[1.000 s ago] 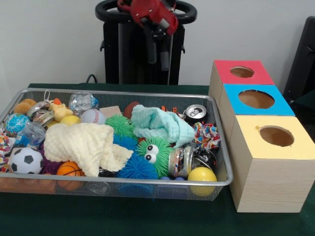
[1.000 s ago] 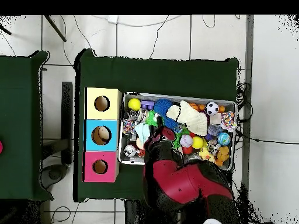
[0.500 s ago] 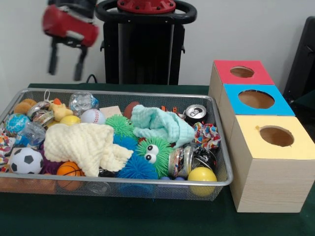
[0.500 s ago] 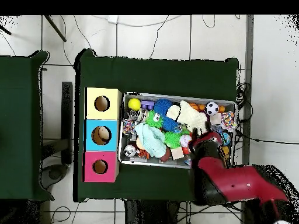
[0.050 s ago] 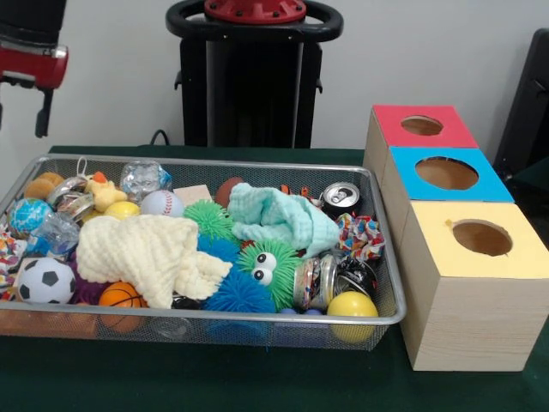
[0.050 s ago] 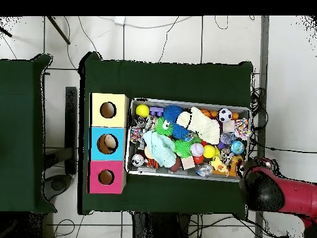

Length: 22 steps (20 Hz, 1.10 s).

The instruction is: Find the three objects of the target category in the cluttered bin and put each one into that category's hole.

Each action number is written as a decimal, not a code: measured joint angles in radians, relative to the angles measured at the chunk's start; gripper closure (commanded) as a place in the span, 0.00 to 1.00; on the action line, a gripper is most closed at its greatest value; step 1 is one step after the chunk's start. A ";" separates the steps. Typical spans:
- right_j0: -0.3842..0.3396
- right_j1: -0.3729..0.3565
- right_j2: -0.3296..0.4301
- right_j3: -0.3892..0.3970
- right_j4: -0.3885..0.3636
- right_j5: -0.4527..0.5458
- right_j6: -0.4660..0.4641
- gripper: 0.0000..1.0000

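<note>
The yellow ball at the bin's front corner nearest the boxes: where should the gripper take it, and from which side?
Probably straight from above, fingers closing across the middle of the yellow ball. It sits tight in the wire bin's corner with a can just beside it, so side approaches look blocked; only its top is exposed.
</note>
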 measured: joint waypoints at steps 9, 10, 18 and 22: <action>0.050 0.037 0.000 -0.048 0.000 0.013 0.000 0.00; 0.075 0.037 -0.001 -0.048 0.000 0.004 0.000 0.00; 0.183 0.025 -0.008 -0.048 0.008 -0.006 0.000 0.00; 0.212 0.025 -0.008 -0.048 0.027 -0.016 0.000 0.00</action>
